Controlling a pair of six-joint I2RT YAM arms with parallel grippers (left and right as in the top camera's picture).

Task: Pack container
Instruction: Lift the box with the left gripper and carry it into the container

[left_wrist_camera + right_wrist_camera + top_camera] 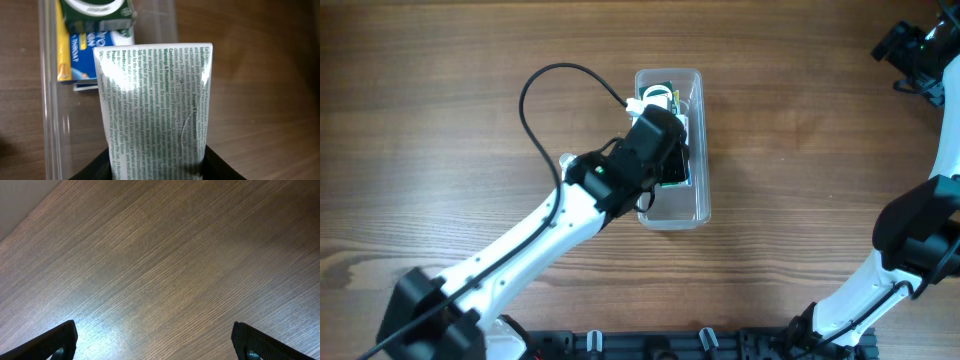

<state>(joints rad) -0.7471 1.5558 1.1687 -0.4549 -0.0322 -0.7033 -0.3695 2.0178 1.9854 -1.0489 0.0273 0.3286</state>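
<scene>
The clear plastic container stands upright at the table's middle; its wall shows in the left wrist view. Inside it lie a green box and a blue and yellow box. My left gripper is over the container and is shut on a white box with green print, which it holds above the container's inside. My right gripper is open and empty over bare table; in the overhead view it is at the far right top.
The wooden table spreads on all sides of the container. A black cable loops left of the container. A black rail runs along the front edge.
</scene>
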